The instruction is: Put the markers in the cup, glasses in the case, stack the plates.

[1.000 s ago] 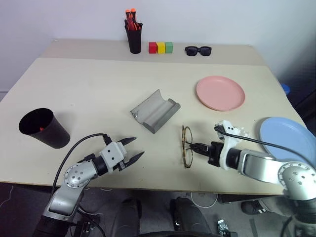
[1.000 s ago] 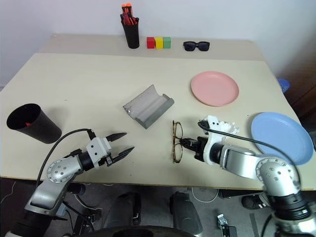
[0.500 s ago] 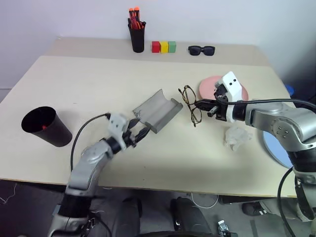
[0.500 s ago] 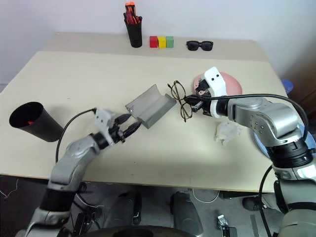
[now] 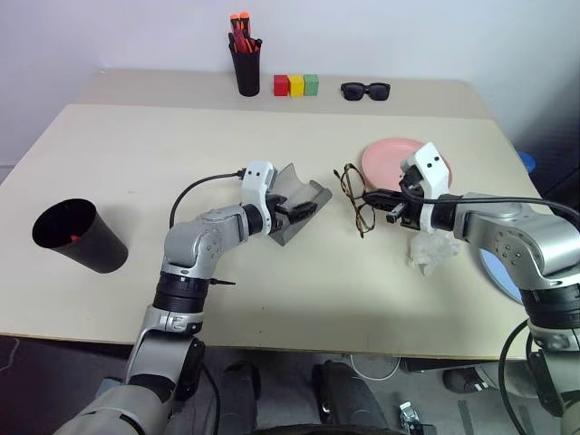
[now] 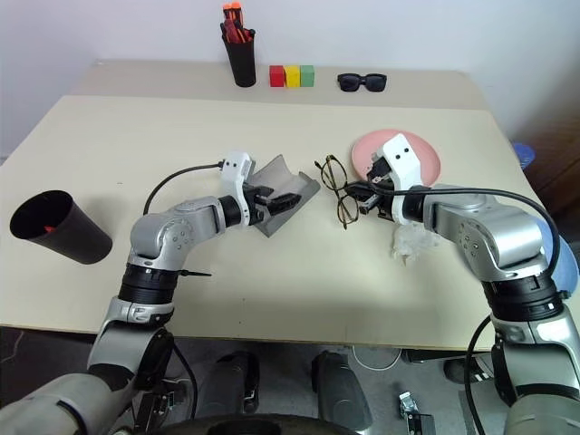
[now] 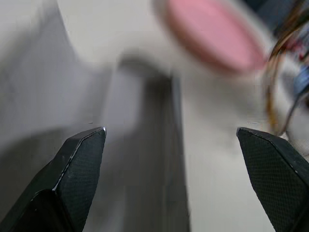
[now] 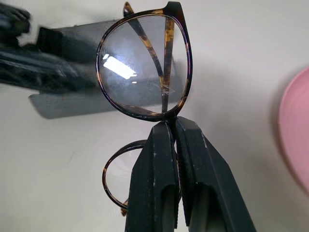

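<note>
Glasses (image 8: 145,67) hang clear of the bench (image 5: 136,154), pinched at the bridge by the right gripper (image 8: 172,126), whose two black fingers are pressed tight together on the frame. Just beyond the lenses, toward the robot's left, lies the open grey case (image 5: 292,201), and the left gripper (image 5: 301,208) sits right at it with its fingers (image 7: 79,159) spread wide, one to each side of the case's trough, holding nothing. Close behind the right gripper rests the pink plate (image 5: 385,154), while the blue plate (image 5: 500,272) lies partly hidden behind that arm. Well off beyond the left arm, near the bench's left edge, stands the black cup (image 5: 77,236) with something red-orange inside.
</note>
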`<state>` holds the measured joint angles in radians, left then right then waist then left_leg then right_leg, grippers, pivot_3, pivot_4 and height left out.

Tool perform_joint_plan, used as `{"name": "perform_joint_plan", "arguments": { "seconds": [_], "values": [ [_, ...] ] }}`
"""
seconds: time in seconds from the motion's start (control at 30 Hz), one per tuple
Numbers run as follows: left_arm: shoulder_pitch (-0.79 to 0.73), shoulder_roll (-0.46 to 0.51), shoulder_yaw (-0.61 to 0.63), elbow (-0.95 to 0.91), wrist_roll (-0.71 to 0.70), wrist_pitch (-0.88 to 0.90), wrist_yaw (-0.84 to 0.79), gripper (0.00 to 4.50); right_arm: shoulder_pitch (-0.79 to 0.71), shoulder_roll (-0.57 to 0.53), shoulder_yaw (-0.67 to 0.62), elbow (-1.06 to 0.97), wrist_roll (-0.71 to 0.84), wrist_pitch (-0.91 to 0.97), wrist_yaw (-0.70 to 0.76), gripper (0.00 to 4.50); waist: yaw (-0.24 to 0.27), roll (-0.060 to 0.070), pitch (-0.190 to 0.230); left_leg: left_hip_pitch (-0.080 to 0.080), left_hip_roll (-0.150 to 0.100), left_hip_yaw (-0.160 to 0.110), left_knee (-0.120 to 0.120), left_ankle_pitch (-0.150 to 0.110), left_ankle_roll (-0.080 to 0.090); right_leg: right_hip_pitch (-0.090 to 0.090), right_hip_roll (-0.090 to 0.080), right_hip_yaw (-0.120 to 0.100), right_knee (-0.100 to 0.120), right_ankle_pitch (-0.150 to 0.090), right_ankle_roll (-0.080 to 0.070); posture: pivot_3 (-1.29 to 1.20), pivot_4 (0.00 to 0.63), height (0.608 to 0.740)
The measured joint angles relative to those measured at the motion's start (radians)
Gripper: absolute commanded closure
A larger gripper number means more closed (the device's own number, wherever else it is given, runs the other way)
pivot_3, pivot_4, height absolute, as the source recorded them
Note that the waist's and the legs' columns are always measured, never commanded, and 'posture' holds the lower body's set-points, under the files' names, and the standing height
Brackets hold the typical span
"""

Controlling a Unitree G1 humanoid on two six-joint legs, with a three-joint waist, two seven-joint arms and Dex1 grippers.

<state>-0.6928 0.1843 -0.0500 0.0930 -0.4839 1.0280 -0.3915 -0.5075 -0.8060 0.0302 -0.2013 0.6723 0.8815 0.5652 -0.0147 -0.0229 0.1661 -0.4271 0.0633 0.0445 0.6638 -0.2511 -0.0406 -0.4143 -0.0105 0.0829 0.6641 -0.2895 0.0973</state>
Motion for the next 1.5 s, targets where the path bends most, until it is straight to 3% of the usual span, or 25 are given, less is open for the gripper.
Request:
{"name": "perform_joint_plan", "arguments": {
  "seconds": [0.13, 0.2, 0.27, 0.47, 0.6, 0.9, 1.07, 1.2, 1.33, 1.5],
  "values": [
    [-0.009, 0.009, -0.017, 0.004, -0.004, 0.068, -0.028, 0.05, 0.061, -0.006, -0.057, -0.071, 0.007, 0.038, -0.001, 4.5, 0.0, 0.0, 0.0, 0.0, 0.0, 0.0, 0.0, 0.0, 0.0, 0.0, 0.0, 0.0, 0.0, 0.0, 0.0, 0.0, 0.15, 0.732],
    [-0.009, 0.009, -0.025, 0.004, -0.005, 0.081, -0.043, 0.57, 0.074, -0.006, -0.086, -0.089, 0.007, 0.054, -0.004, 4.5, -0.001, 0.0, 0.0, 0.0, 0.0, 0.0, 0.0, 0.0, 0.0, 0.0, 0.0, 0.0, 0.0, 0.0, 0.0, 0.0, 0.15, 0.732],
    [-0.009, 0.012, -0.041, 0.003, -0.004, 0.082, -0.054, 1.26, 0.077, -0.006, -0.098, -0.095, 0.006, 0.064, -0.009, 4.5, -0.002, 0.0, 0.0, 0.001, 0.0, 0.0, 0.0, 0.0, 0.0, 0.0, 0.0, 0.0, 0.0, 0.0, 0.0, 0.0, 0.15, 0.732],
    [0.023, 0.039, -0.084, -0.024, 0.006, 0.074, -0.09, 4.47, 0.078, 0.002, -0.1, -0.1, -0.011, 0.071, -0.01, 4.5, 0.0, 0.0, 0.0, 0.001, 0.0, 0.0, 0.0, 0.0, 0.0, 0.0, 0.0, 0.0, 0.0, 0.0, 0.0, 0.0, 0.15, 0.732],
    [0.056, 0.122, -0.163, -0.087, 0.043, -0.002, -0.169, 4.47, 0.069, 0.006, -0.096, -0.088, -0.032, 0.07, -0.007, 4.5, -0.002, 0.0, 0.0, 0.001, 0.0, 0.001, 0.0, 0.0, 0.0, 0.0, 0.0, 0.001, 0.0, 0.0, 0.0, 0.0, 0.15, 0.732],
    [0.228, 0.512, -0.409, -0.336, 0.224, -0.589, -0.682, 4.47, 0.039, 0.018, -0.084, -0.043, -0.079, 0.064, 0.022, 4.5, 0.003, 0.001, 0.0, 0.001, 0.0, 0.003, -0.001, 0.0, 0.0, -0.001, -0.002, 0.002, -0.001, -0.002, -0.005, 0.0, 0.15, 0.732],
    [0.227, 0.49, -0.407, -0.281, 0.269, -0.645, -0.702, 4.47, 0.029, 0.023, -0.084, -0.031, -0.1, 0.059, 0.04, 4.5, 0.002, 0.001, 0.001, 0.0, 0.0, 0.003, 0.001, 0.0, 0.0, 0.0, -0.002, 0.002, -0.001, -0.003, -0.005, 0.0, 0.15, 0.732],
    [0.217, 0.471, -0.396, -0.244, 0.278, -0.645, -0.708, 3.16, 0.029, 0.024, -0.084, -0.029, -0.112, 0.058, 0.049, 4.5, 0.0, 0.001, 0.001, 0.0, 0.0, 0.003, 0.001, 0.0, 0.0, -0.001, 0.0, 0.002, 0.0, -0.001, -0.001, 0.0, 0.15, 0.732],
    [0.204, 0.462, -0.386, -0.207, 0.336, -0.682, -0.672, 1.1, 0.028, 0.029, -0.084, -0.028, -0.123, 0.055, 0.059, 4.5, -0.003, 0.001, 0.001, 0.0, 0.0, 0.003, 0.001, 0.0, 0.0, -0.001, 0.0, 0.002, 0.0, 0.0, -0.001, 0.0, 0.15, 0.732],
    [0.207, 0.412, -0.314, -0.183, 0.326, -0.691, -0.627, 1.1, 0.027, 0.027, -0.079, -0.029, -0.141, 0.044, 0.083, 4.5, 0.0, 0.001, 0.001, 0.0, 0.0, 0.003, 0.001, 0.0, 0.0, -0.001, -0.001, 0.002, 0.0, 0.0, -0.001, 0.0, 0.15, 0.732]
  ]
}}
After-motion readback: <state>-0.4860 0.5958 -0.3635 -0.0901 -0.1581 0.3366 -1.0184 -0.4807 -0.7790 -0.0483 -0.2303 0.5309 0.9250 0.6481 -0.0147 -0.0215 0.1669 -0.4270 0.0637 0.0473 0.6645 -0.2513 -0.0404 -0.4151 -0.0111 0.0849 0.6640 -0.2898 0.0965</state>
